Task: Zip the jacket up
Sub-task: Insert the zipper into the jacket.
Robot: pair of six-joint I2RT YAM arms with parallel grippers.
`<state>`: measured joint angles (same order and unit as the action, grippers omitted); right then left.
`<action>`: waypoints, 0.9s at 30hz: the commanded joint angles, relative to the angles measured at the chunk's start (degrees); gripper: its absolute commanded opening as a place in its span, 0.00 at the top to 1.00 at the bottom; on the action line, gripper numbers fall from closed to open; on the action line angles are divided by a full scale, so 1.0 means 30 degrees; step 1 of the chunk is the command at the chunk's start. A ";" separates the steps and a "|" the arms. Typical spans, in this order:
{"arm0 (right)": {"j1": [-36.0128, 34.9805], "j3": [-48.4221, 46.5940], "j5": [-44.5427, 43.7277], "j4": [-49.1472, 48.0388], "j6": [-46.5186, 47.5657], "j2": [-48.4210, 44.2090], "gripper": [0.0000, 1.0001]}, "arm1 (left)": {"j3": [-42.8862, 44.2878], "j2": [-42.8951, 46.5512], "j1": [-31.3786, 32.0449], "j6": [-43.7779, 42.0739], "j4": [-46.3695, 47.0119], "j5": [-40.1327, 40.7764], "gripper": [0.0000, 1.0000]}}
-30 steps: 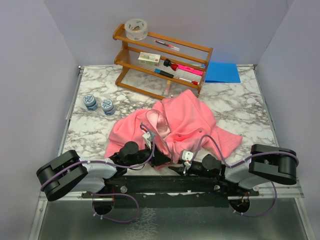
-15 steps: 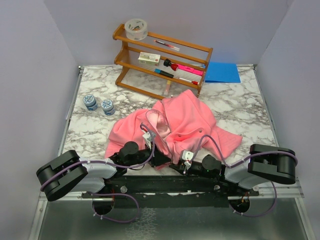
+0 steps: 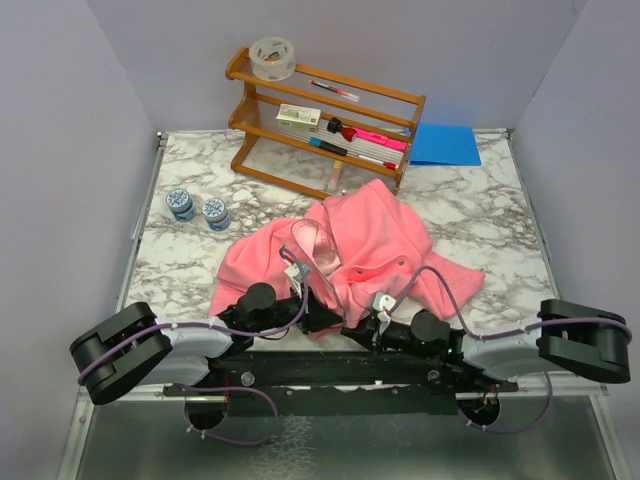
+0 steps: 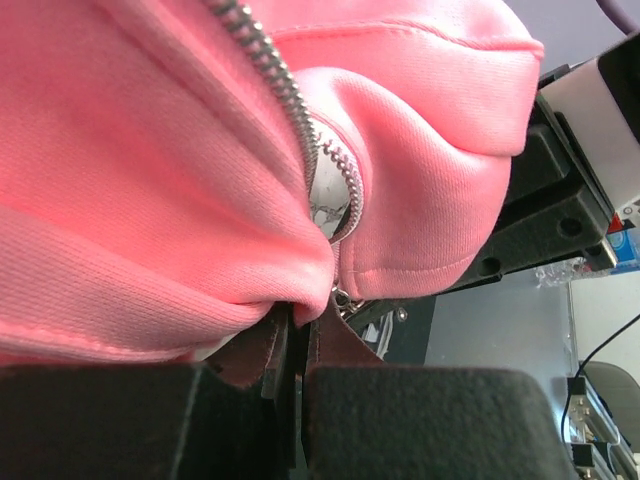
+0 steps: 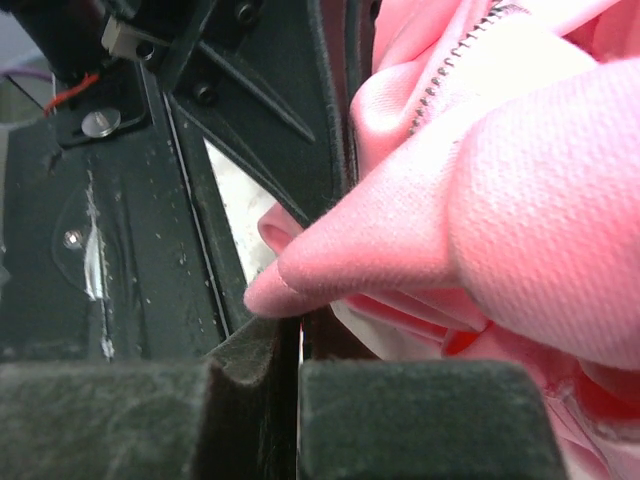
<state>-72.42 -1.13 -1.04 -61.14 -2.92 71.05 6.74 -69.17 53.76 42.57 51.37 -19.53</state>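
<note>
jacket (image 3: 350, 250) lies crumpled mid-worktop (image 3: 480, 215), front open. The hem is bunched at the near edge, right where both arms meet, and the sleeves splay out left and right.

left arm (image 3: 200, 338): jaws clenched on the hem just beside the bottom of the zipper (image 4: 300, 120). Metal teeth run up out of the pinch. There's a small metal bit at the pinch; can't tell if it's the slider or the pin.

right arm (image 3: 495, 350): jaws clenched too, with a thin fold of hem caught at the seam between the pads (image 5: 420, 420). Looks like a shallow bite. A row of teeth (image 5: 450, 70) sits up and right of it.

handling: fleece is light, soft and has no stiffness, so it will fold and bunch rather than move as one piece. It also stretches, so tugging on the fleece won't keep the teeth straight. Best hold is the tape right beside the teeth at the bottom end, one side per arm, kept taut; after that, the slider tab.

risks: the right-side pinch slipping off, or the lining snagging in the teeth.
</note>
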 commanded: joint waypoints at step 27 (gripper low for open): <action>-0.0205 -0.7557 -0.6701 1.7167 -1.6163 -0.4694 1.00 | -0.0956 0.2087 0.1047 -0.3832 0.0307 0.2943 1.00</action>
<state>-72.71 -20.32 -13.34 -14.72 -44.27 57.41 5.06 -63.05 55.61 34.44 53.17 -12.99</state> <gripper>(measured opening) 0.011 0.033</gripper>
